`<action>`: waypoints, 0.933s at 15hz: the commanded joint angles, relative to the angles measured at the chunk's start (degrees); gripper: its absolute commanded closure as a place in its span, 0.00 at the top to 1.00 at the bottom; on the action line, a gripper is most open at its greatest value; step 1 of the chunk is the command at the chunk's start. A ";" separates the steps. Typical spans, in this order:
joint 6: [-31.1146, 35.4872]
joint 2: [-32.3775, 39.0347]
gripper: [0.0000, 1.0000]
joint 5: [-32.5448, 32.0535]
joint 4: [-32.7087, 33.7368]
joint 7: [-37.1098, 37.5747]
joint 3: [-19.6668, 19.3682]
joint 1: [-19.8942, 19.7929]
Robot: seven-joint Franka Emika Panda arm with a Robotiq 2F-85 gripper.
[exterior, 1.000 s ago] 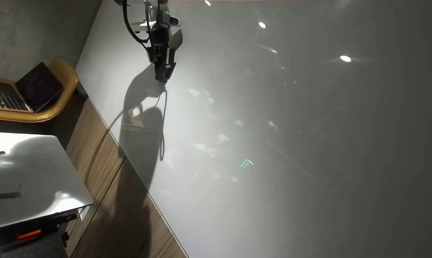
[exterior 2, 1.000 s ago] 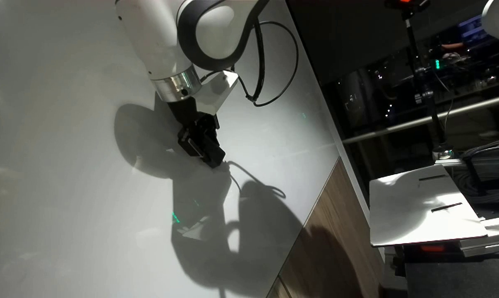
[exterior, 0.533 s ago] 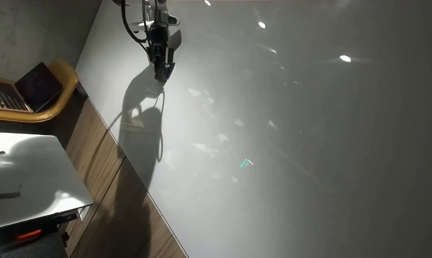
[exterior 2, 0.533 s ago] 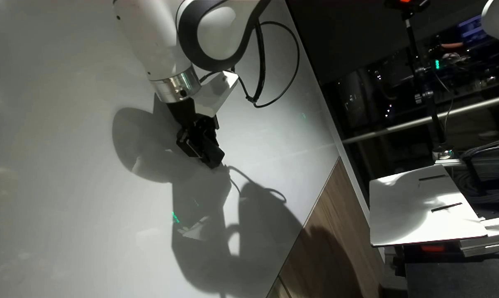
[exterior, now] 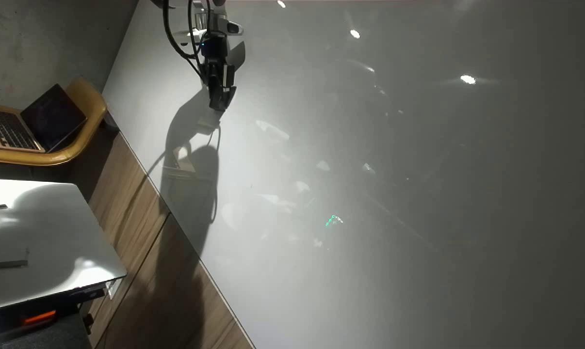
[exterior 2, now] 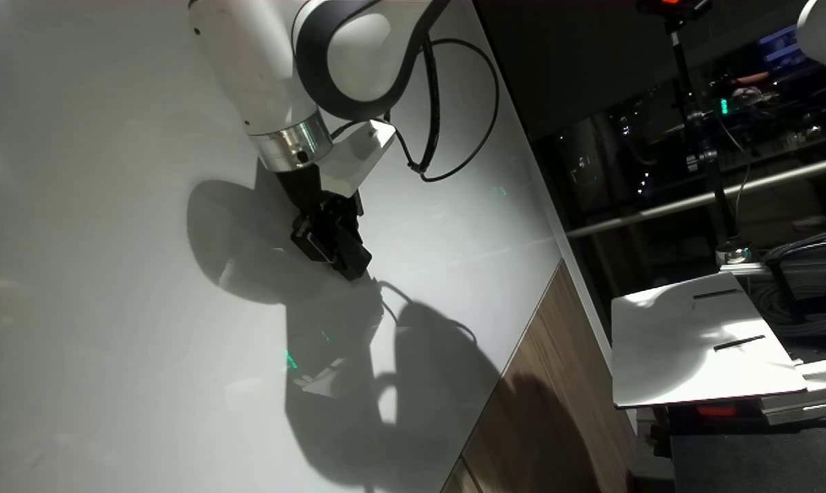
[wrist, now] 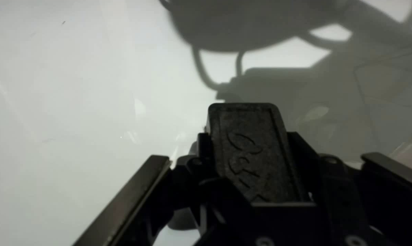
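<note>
One dark-grey, felt-like rectangular block [wrist: 248, 136] with rounded corners is pinched in the black two-fingered end effector [wrist: 249, 152]. Wrist view: fingers press on its left and right sides; the block's far end projects past the fingertips. Thin black strokes, like handwriting, mark its visible face; reading uncertain.

Position of block: over the broad glossy white surface [exterior: 370, 266]; whether it touches cannot be told. In both exterior views the end effector's tip lies just beside its own shadow.

Arm: white robot arm [exterior 2: 248, 61] in an exterior view, with a silver metal collar [exterior 2: 291, 142] above the end effector. A thin black cable [exterior 2: 496, 96] loops out to the right of it. The arm throws a large grey shadow [exterior 2: 447, 397] over the surface and onto the bordering brown wood-grain panel [exterior: 127, 218]; seen in both exterior views.

Light on surface: small green marks [exterior: 332, 220], well apart from the end effector; bright white glare spots [exterior: 467, 79] farther right.

Surroundings, left, in an exterior view: open laptop [exterior: 52, 118] with dark screen, resting on a mustard-yellow chair [exterior: 96, 109]; just beside the chair, a pale slotted plate [exterior: 45, 232]. Right, in an exterior view: white board with two dark slots [exterior 2: 687, 363] and a black upright stand [exterior 2: 714, 185].
</note>
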 commanded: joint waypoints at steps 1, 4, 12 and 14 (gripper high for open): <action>6.49 4.77 0.32 -1.34 2.61 1.13 -1.59 -1.99; 7.79 6.98 0.32 -1.72 2.08 2.00 -2.03 -2.27; 10.87 10.89 0.32 -1.19 -0.46 2.13 -4.34 -2.44; 10.23 9.97 0.32 0.20 -2.42 0.30 -3.36 -2.07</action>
